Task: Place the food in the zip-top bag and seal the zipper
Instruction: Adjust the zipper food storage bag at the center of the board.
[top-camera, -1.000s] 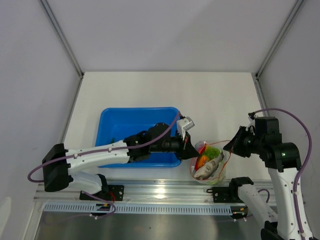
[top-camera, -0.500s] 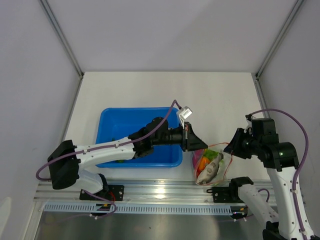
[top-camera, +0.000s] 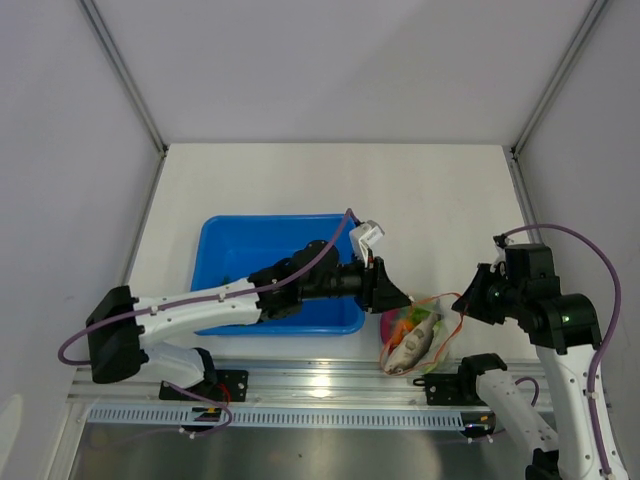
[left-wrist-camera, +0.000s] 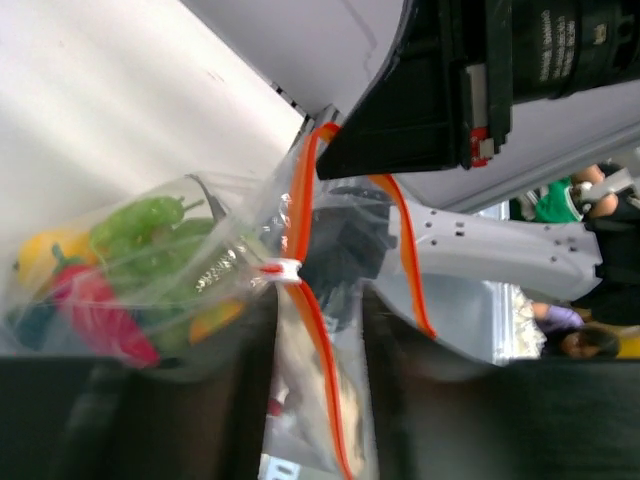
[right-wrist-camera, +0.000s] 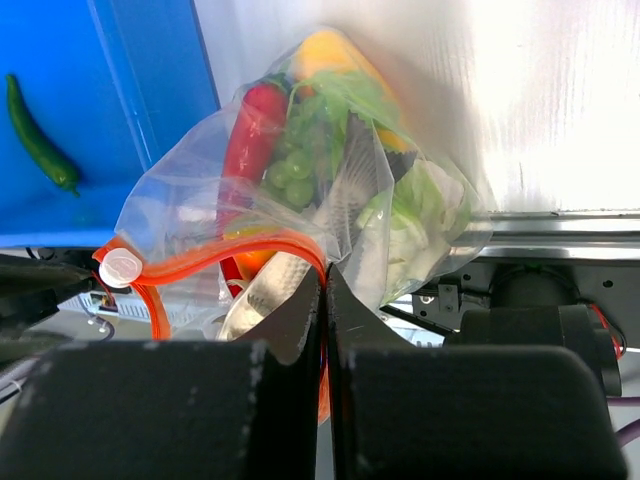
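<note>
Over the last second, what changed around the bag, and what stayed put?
The left gripper slid right along the zipper toward the right gripper; its jaws now stand slightly apart around the strip. The stretch of the zip-top bag mouth between them shortened. Unchanged: the right gripper stays clamped on the zipper, and the blue tray sits where it was.

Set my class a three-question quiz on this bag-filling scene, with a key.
1. True or false: the zip-top bag lies inside the blue tray.
2. The right gripper is shut on: A) the zipper, B) a grey fish, C) the tray's rim.
3. Name the food lying in the tray, outside the bag.
Key: 1 false; 2 A; 3 the slim green pepper.
</note>
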